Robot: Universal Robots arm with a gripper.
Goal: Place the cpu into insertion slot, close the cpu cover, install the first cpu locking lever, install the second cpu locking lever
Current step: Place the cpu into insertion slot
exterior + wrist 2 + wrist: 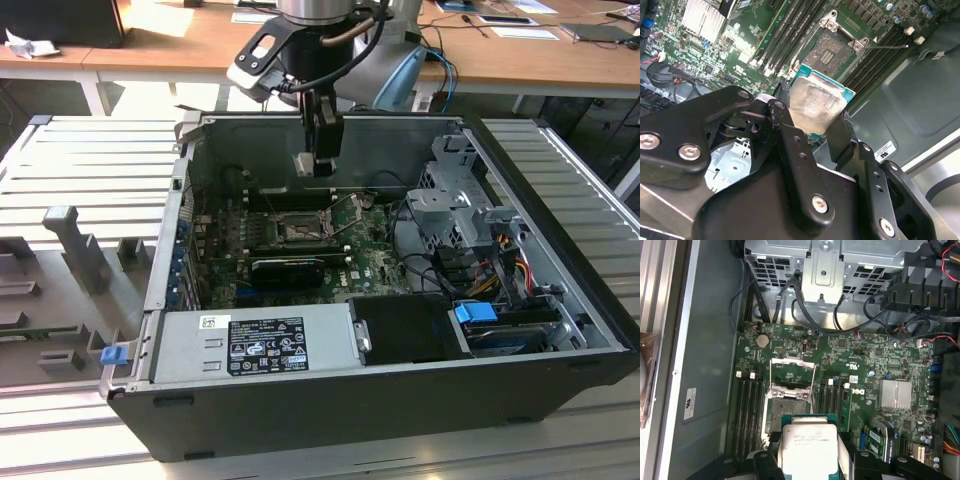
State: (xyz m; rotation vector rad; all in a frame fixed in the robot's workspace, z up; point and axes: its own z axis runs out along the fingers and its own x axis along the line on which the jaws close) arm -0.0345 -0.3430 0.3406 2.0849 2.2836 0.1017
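- One gripper (320, 168), as we see it, is clamped on the cpu (816, 102) inside the open computer case (350, 410).
- We find the cpu held above the uncovered insertion slot (789, 407), clear of it.

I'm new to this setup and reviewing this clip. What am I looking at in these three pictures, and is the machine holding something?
It is a single robot arm whose hand hangs over an opened computer case lying on a slatted metal table. The exterior view is from a camera off the arm; both wrist views come from cameras riding near the hand, looking down at the green motherboard. The hand pinches the cpu, a small silver square chip, above the board. The insertion slot lies uncovered on the board, and the chip is not yet in it.
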